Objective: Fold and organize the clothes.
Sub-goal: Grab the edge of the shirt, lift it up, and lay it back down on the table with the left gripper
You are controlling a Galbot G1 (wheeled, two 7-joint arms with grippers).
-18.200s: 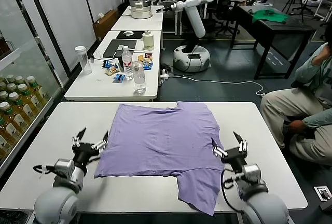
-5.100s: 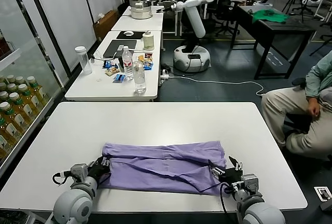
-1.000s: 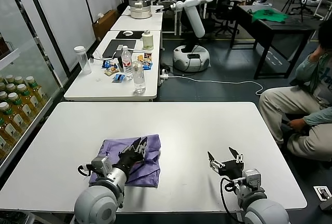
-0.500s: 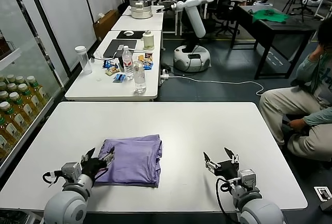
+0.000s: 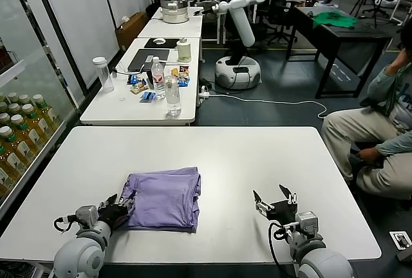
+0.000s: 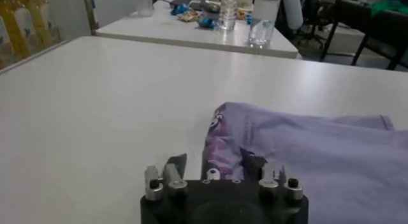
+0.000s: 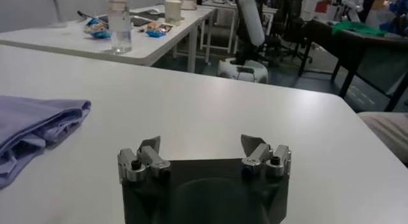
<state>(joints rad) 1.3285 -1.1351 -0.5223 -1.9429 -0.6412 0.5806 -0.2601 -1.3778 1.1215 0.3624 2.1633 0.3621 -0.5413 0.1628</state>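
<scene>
One left gripper (image 5: 120, 203) now nearer the folded T-shirt (image 5: 164, 197) than before

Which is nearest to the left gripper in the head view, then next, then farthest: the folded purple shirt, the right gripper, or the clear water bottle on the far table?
1. T-shirt: folded, right at the left gripper, on the near table.
2. Right gripper: across the same table, on the robot's right, fingers apart.
3. Water bottle: on the next table beyond.

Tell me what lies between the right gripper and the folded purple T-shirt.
Only bare white table separates the right gripper from the T-shirt; head view shows this.
</scene>
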